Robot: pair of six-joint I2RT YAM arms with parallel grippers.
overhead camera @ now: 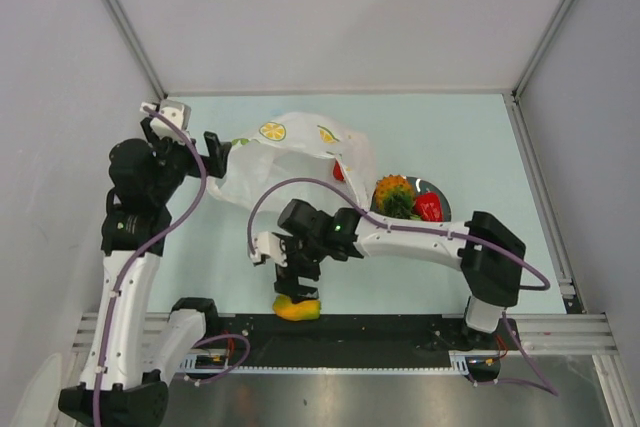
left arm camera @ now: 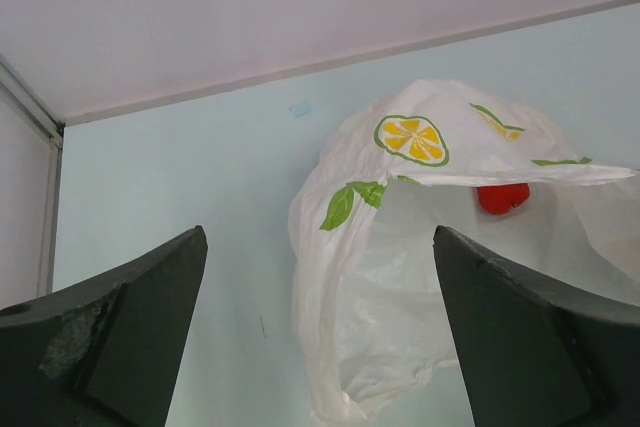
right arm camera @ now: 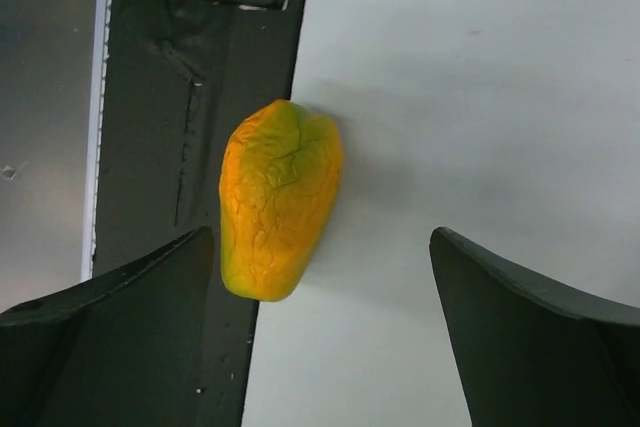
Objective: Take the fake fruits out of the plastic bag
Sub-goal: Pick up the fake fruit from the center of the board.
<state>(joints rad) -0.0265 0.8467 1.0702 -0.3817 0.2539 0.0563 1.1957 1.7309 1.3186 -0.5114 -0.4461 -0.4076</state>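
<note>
my right pincer (right arm camera: pixel 322 239) hung with its jaws wide apart, clamped on nothing. the yellow-orange mango (right arm camera: pixel 278 212) lay free beneath it, closer to one finger than the other, half on the black rail (right arm camera: pixel 150 147) at the table's near edge. my left pincer (left arm camera: pixel 320 235) was spread just as wide and empty, facing the plastic bag (left arm camera: pixel 440 287) just ahead, a small red fruit (left arm camera: pixel 502 197) inside it. the pineapple (overhead camera: pixel 393 190) and red pepper piece (overhead camera: pixel 429 207) sat on the dark plate (overhead camera: pixel 441 187) beside the bag.
</note>
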